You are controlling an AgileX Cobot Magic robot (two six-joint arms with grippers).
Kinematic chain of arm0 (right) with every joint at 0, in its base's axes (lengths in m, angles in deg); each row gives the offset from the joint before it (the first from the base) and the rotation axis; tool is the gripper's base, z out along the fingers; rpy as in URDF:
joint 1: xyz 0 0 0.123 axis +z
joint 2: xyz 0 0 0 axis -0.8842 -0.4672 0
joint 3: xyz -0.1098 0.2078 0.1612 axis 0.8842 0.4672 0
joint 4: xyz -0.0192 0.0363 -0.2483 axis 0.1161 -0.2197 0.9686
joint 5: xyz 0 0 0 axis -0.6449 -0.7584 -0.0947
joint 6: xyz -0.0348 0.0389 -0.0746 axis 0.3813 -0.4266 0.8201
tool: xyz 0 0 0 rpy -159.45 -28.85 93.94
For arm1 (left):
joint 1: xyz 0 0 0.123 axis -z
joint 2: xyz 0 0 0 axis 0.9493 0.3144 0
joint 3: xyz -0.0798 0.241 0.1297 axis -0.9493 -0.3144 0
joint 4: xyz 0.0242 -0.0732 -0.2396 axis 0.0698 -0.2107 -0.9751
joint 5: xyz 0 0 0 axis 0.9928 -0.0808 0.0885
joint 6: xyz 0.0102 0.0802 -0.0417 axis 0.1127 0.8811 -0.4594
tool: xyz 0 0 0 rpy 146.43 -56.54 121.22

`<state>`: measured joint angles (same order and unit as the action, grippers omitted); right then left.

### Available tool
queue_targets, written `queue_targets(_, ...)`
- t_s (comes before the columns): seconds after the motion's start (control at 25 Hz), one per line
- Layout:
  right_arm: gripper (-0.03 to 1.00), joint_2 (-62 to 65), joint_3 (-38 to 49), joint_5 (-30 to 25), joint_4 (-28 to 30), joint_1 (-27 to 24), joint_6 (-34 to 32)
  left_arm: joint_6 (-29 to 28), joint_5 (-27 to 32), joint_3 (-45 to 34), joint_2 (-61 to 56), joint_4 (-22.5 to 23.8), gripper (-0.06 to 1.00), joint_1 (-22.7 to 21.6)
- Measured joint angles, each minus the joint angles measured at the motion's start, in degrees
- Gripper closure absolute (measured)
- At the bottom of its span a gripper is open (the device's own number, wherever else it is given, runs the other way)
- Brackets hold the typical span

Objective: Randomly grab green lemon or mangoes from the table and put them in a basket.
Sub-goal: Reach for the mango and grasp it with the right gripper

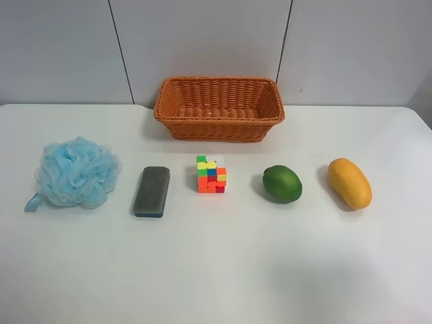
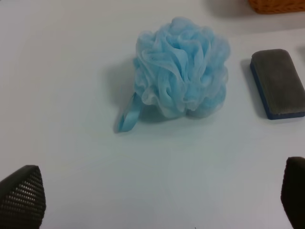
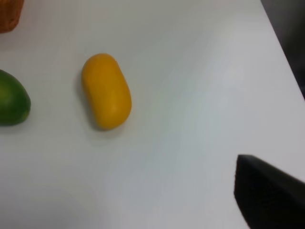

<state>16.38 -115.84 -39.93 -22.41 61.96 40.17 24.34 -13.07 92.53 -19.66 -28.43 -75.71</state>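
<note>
Two hand fingertips (image 2: pixel 21 195): left wrist only | cube (image 1: pixel 211 174): exterior high only

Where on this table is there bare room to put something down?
Bare: the wide table strip on the row's side away from the basket, and beside the basket. Crowded: the row from blue pouf to mango.

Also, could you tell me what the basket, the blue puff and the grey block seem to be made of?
The basket: woven wicker or plastic imitation, orange-brown, slightly glossy; interlaced strands show. The puff: soft gathered mesh, likely nylon, matte; ruffled folds and a ribbon loop. The block: fuzzy grey top, felt-like, on a blue base, perhaps foam or plastic.
</note>
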Motion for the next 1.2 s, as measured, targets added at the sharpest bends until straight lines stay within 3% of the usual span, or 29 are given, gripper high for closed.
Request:
queue_targets(0.6,-0.03,-51.8,-28.3,-3.0,1.2,0.0,-0.2,0.0,0.0,0.0,0.0,0.0,-0.05,0.0)
queue_targets(0.92,-0.03,-71.4,-32.0,-2.4,2.4,0.0,0.0,0.0,0.0,0.0,0.0,0.0,-0.05,0.0)
queue_targets(1.2,-0.03,-82.8,-32.0,3.9,2.4,0.0,2.2,0.0,0.0,0.0,0.0,0.0,-0.05,0.0)
